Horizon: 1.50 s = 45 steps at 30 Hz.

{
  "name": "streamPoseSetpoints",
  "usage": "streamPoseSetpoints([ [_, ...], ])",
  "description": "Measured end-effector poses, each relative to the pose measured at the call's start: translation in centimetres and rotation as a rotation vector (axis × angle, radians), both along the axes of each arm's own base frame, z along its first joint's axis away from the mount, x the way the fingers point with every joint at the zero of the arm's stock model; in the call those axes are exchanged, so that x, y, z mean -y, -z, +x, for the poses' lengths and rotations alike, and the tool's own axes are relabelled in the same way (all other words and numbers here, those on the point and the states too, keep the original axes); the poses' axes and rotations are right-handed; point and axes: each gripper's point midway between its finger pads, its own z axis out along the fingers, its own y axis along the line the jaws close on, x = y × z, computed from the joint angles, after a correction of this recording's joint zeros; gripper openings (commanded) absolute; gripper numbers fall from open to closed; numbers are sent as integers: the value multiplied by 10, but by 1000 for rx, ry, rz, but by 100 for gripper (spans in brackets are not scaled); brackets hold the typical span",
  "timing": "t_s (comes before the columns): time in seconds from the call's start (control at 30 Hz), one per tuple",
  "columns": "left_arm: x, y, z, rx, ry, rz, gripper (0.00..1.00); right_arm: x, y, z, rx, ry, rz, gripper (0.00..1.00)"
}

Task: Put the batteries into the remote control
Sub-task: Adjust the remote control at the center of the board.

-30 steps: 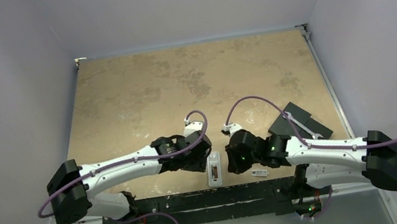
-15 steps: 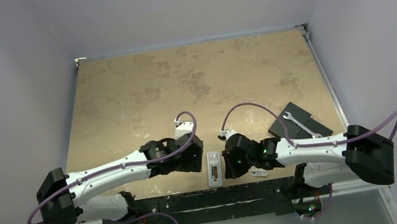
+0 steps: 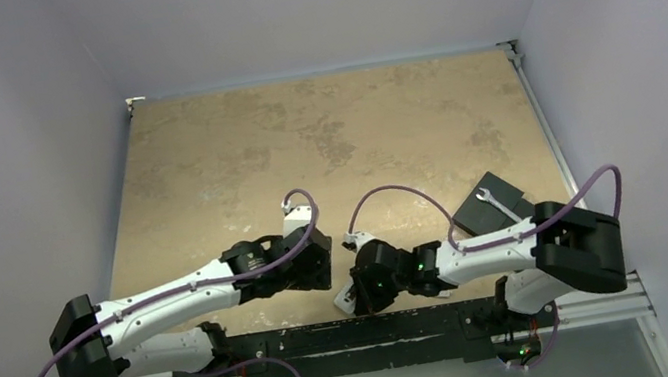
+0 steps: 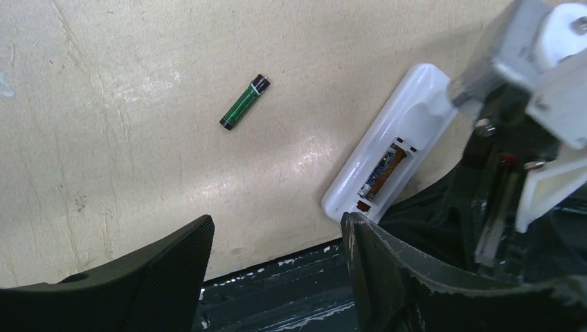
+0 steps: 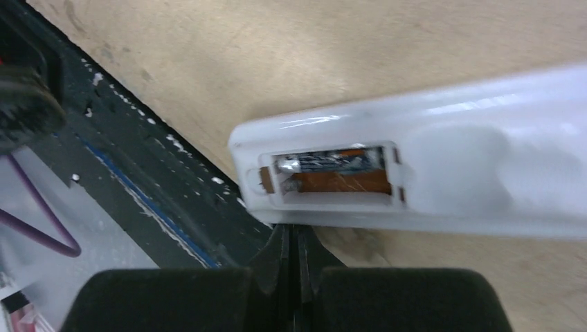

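**Remote at near edge, back up; one battery loose on desk**

Nearest me, the black rail [image 5: 131, 180] runs along the desk's [image 4: 104, 138] near edge. The remote [image 4: 408, 117] lies right by it, back up, at a slant. Its compartment [image 5: 325, 173] is uncovered. I see one dark cell [image 5: 329, 162] lying in it, with an orange-brown strip alongside.

The right claw [image 5: 294, 242] is fully closed and grips nothing, its tips against the remote's long side by the compartment. From above, that claw and its wrist cover most of the remote, so only a white corner shows. In the left wrist view they leave the remote's far end in sight.

The left claw [image 4: 277, 228] hangs well open and empty, over bare desk left of the remote.

Farther in, a loose battery [image 4: 244, 102], green with dark ends, lies on its side, apart from the remote.

Farthest, at the right, sits a flat black block [image 3: 500, 187] with a silver wrench [image 3: 491, 198] on it.
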Motion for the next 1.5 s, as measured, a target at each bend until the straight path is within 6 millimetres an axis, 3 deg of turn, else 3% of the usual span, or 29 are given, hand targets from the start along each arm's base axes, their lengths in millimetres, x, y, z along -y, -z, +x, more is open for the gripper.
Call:
streamPoseSetpoints([
  [0.2, 0, -1, 0, 3, 0, -7, 68, -26, -1, 1, -5, 1, 18, 5],
  [0.67, -5, -11, -1, 21, -21, -49, 64, -41, -2, 20, 56, 38, -34, 12],
  [0.93, -12, -18, -1, 40, -36, -60, 64, -36, -5, 25, 99, 8, -79, 31],
  [1.03, -16, -21, 0, 51, -43, -59, 64, -33, -15, 25, 118, -10, -72, 37],
  [1.2, -21, -22, 1, 64, -56, -47, 64, -38, -46, 32, 183, -33, -25, 49],
  [1.37, -23, -25, 3, 76, -73, -53, 64, -48, -76, 44, 257, -37, 12, 55],
  [1.5, -26, -30, 4, 93, -82, -67, 64, -48, -83, 53, 306, -47, -5, 55],
])
